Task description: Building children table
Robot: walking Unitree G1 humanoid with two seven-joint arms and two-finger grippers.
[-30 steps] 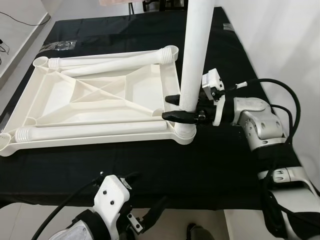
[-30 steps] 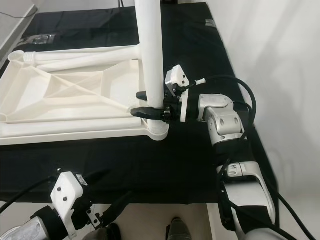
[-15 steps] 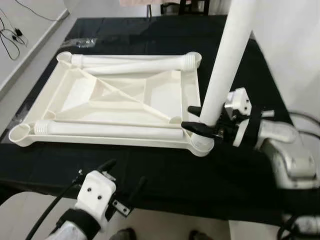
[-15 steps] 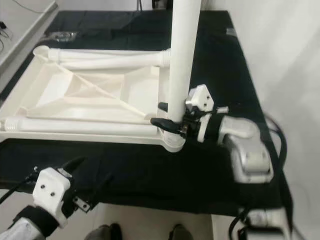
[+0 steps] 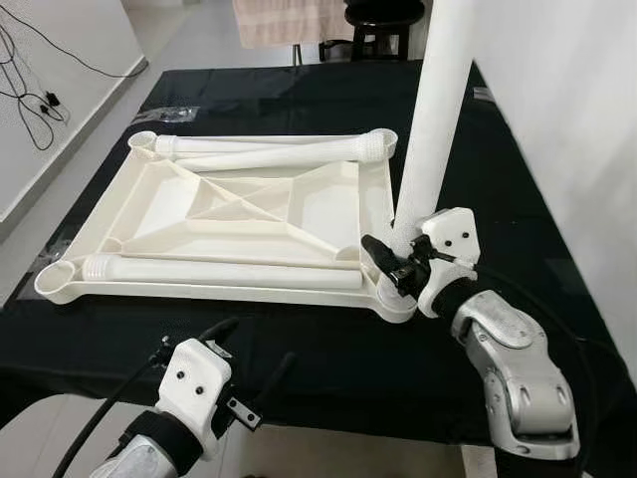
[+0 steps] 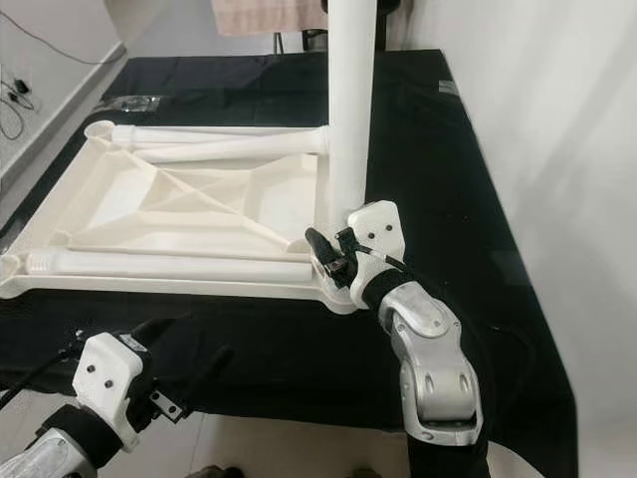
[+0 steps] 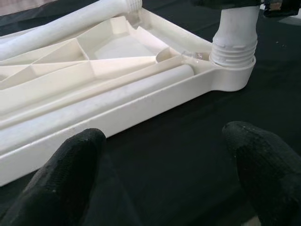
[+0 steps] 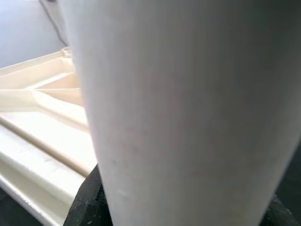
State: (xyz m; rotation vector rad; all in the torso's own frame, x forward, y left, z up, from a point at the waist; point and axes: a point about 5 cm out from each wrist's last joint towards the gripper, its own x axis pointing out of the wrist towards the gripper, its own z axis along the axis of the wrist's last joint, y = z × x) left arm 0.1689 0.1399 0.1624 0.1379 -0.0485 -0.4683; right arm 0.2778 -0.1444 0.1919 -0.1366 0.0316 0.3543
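Observation:
An upturned white table top [image 5: 214,291] lies on black cloth. One white leg [image 5: 430,129] stands upright in its near right corner socket [image 7: 233,77]. My right gripper [image 5: 393,264] is shut on this leg just above the socket, and the leg [image 8: 178,103] looms close in the right wrist view with a black finger [image 8: 84,207] beside it. Three loose legs lie inside the top, one along the near edge [image 5: 219,271] and two at the far edge [image 5: 269,145]. My left gripper [image 7: 167,188] hangs open, holding nothing, low before the table top's near edge.
The black cloth [image 5: 338,368] covers a low platform that ends close in front of me. A white wall [image 5: 577,119] rises along the right. A clear plastic bag [image 6: 134,100] lies at the far left, and cables [image 5: 35,95] trail on the floor.
The camera has shifted. My right arm has swung round to the near side of the upright leg, still gripping its base. The leg stays in its socket; the left gripper stays open.

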